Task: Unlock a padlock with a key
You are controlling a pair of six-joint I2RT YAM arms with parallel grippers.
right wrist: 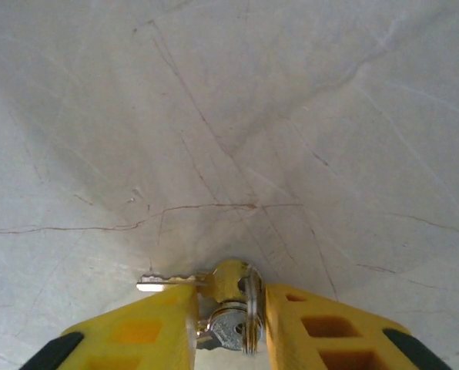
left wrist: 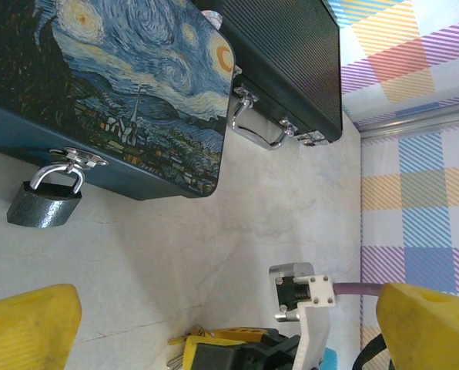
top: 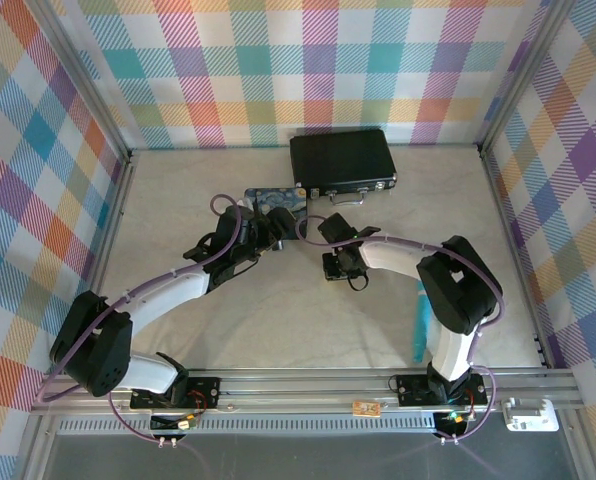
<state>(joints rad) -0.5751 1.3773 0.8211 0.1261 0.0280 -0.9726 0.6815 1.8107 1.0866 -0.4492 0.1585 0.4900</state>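
My right claw (right wrist: 229,299) pinches the key (right wrist: 166,283) — blade sideways, may pivot short of the padlock (left wrist: 45,205); left claw (left wrist: 226,312) wide.

The briefcase (top: 343,160) lies at the far middle of the counter (top: 178,200), close to the back wall. The tin (top: 276,203) lies just near and left of it. The padlock (left wrist: 43,206) hangs on a clasp at the tin's near side. The left tool (top: 253,238) sits just near-left of the tin. The right tool (top: 340,265) sits to the tin's right, on the near side of the briefcase, with the key (right wrist: 166,283) between its fingers. A long stick (top: 419,335) lies further right, beside the right arm.
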